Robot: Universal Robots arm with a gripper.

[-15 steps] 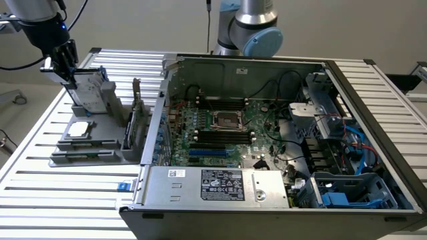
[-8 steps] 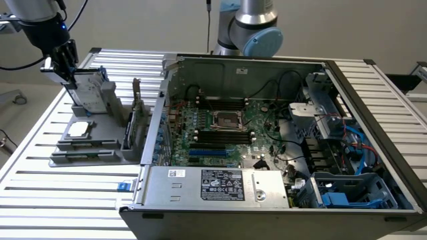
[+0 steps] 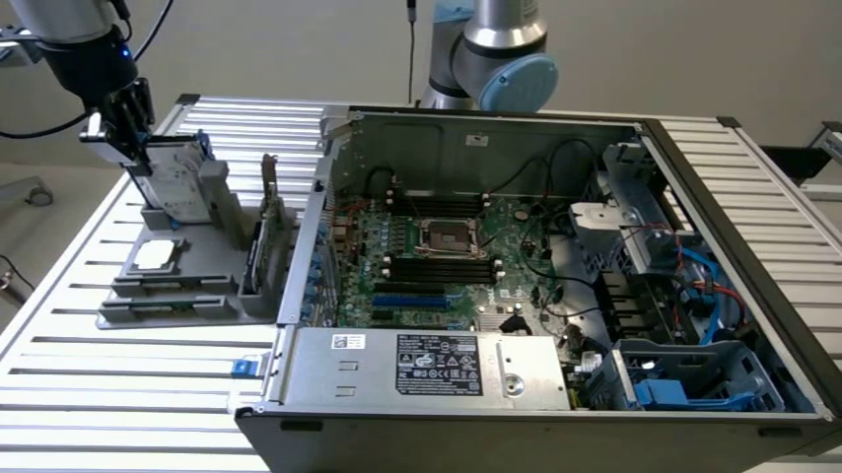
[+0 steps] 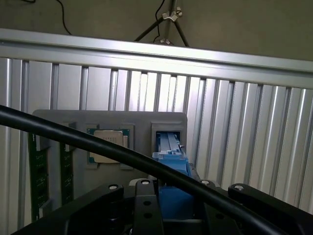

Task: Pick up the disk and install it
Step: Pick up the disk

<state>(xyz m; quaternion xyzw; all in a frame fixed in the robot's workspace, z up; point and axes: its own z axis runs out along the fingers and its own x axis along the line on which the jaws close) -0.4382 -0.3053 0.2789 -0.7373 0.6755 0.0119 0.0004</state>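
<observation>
The disk (image 3: 184, 182), silver-grey with blue rails, stands upright at the far end of the grey holder (image 3: 172, 291) on the exterior view's left. My gripper (image 3: 132, 156) comes down on the disk's top edge from above. In the wrist view the disk's blue rail (image 4: 171, 169) runs from the holder's slot (image 4: 168, 139) up between the black fingers of my gripper (image 4: 171, 205), which is shut on it. The disk's lower end still rests in the slot.
The holder also carries a small square silver chip (image 3: 156, 253) (image 4: 108, 146) and a thin dark upright card (image 3: 267, 222). An open computer case (image 3: 526, 246) with a blue drive cage (image 3: 697, 379) lies on the slatted metal table (image 3: 105, 394). A black cable (image 4: 49, 128) crosses the wrist view.
</observation>
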